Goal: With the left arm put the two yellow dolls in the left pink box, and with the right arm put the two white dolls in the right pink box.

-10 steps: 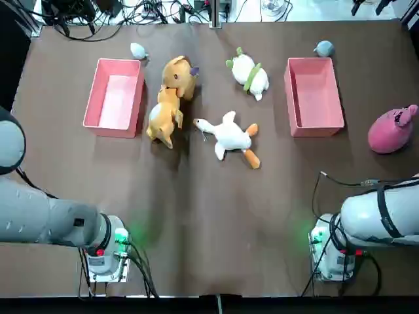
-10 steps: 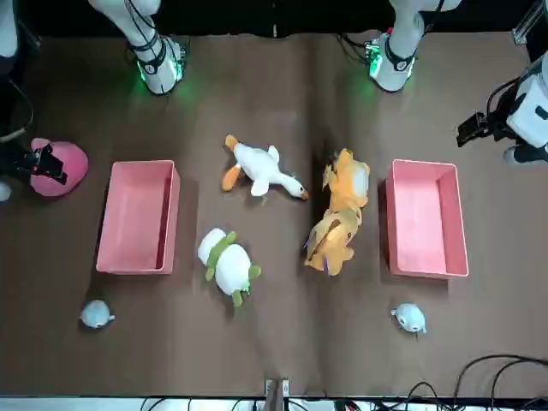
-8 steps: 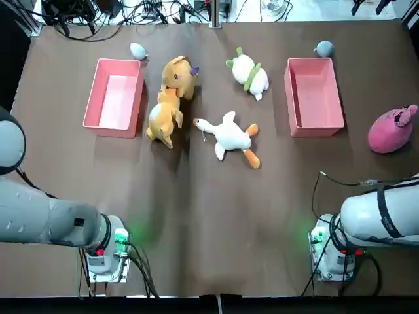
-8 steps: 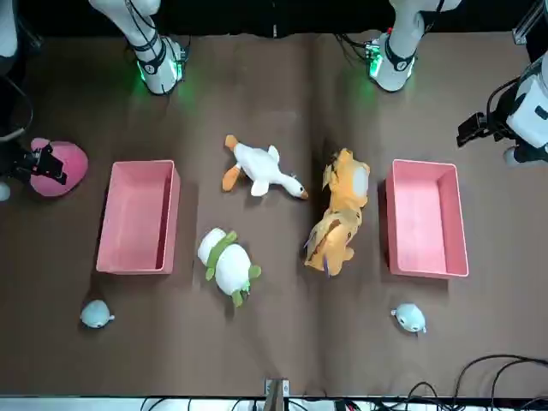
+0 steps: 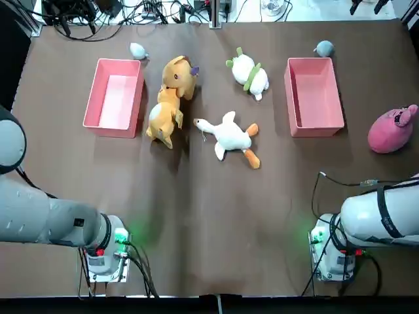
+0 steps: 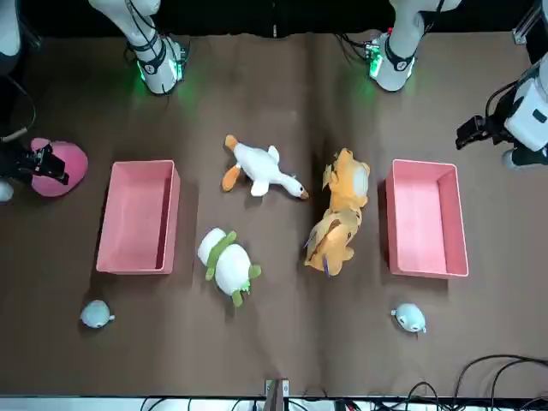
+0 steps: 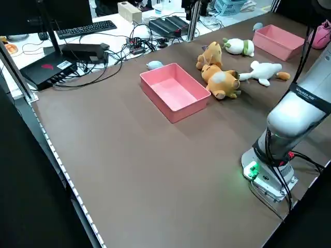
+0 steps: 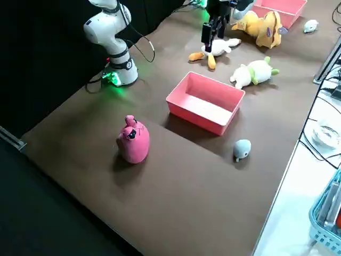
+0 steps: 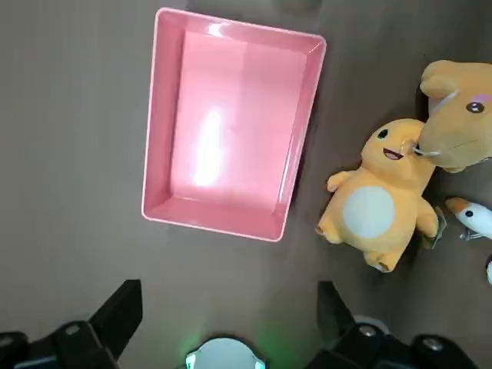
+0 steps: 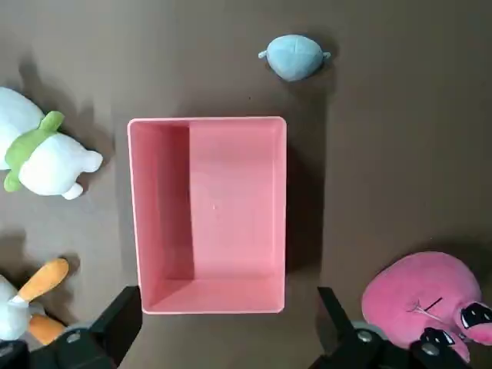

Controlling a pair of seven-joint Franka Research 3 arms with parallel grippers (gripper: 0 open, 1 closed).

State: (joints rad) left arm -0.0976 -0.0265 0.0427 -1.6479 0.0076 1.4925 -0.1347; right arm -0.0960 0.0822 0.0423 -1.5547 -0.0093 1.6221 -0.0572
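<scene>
Two yellow dolls (image 5: 178, 75) (image 5: 163, 118) lie touching each other just right of the left pink box (image 5: 114, 97), which holds nothing. A white doll with green trim (image 5: 249, 72) lies left of the right pink box (image 5: 314, 95), also with nothing in it. A white goose doll (image 5: 229, 136) lies mid-table. My left gripper (image 9: 228, 290) hangs open high above the near edge of the left box (image 9: 231, 123), holding nothing. My right gripper (image 10: 228, 296) hangs open high above the near edge of the right box (image 10: 207, 211).
A pink round doll (image 5: 391, 129) sits at the table's right edge. Small grey dolls (image 5: 138, 50) (image 5: 323, 48) lie beyond each box. Cables run along the far edge. The arm bases (image 5: 105, 252) (image 5: 334, 255) stand at the near edge.
</scene>
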